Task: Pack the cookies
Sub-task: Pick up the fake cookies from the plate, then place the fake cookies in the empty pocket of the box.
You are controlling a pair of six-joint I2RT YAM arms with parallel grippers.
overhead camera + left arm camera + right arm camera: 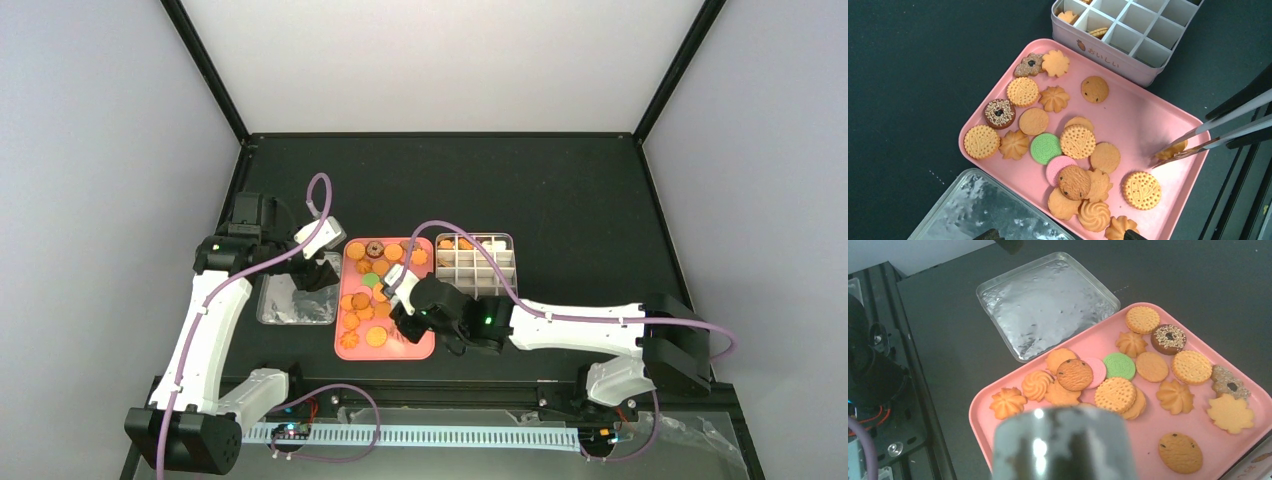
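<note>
The top camera looks down from high behind, over the whole counter [560, 190]. Both wrist cameras look down close from opposite sides, sharing the tray [1143, 125] of cookies [1077, 141].

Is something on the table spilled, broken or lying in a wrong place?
Nothing is spilled or broken. The only untidy spot is on the pink tray: several cookies overlap in a small heap, while most others lie flat.
</note>
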